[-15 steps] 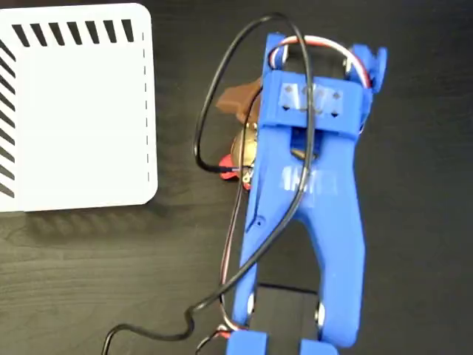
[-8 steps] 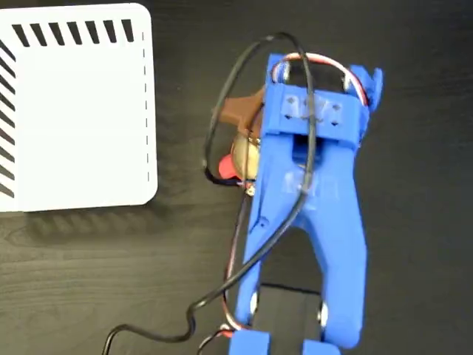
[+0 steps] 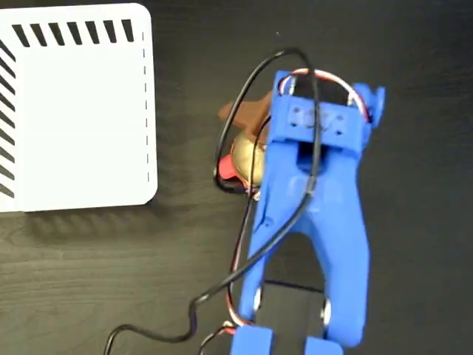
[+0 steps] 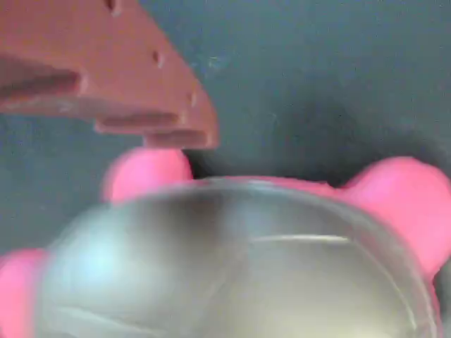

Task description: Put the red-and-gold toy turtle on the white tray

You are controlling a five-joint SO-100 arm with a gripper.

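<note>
Fixed view: the blue arm [image 3: 314,222] reaches up from the bottom edge over the dark counter [image 3: 414,74], its wrist block at the upper end. A black cable [image 3: 244,111] loops over it. The brown claw [image 3: 247,118] pokes out on the wrist's left side; only one finger shows, the rest is under the arm. The turtle [image 3: 244,159] sits just below that finger, gold shell and a red part visible, its right half hidden by the arm. The white tray [image 3: 74,111] lies well apart at upper left, cut off by the frame.

Wrist view: one brown finger [image 4: 106,77] hangs over the blurred turtle [image 4: 232,260]. The other finger is unseen; whether the claw grips cannot be told.
</note>
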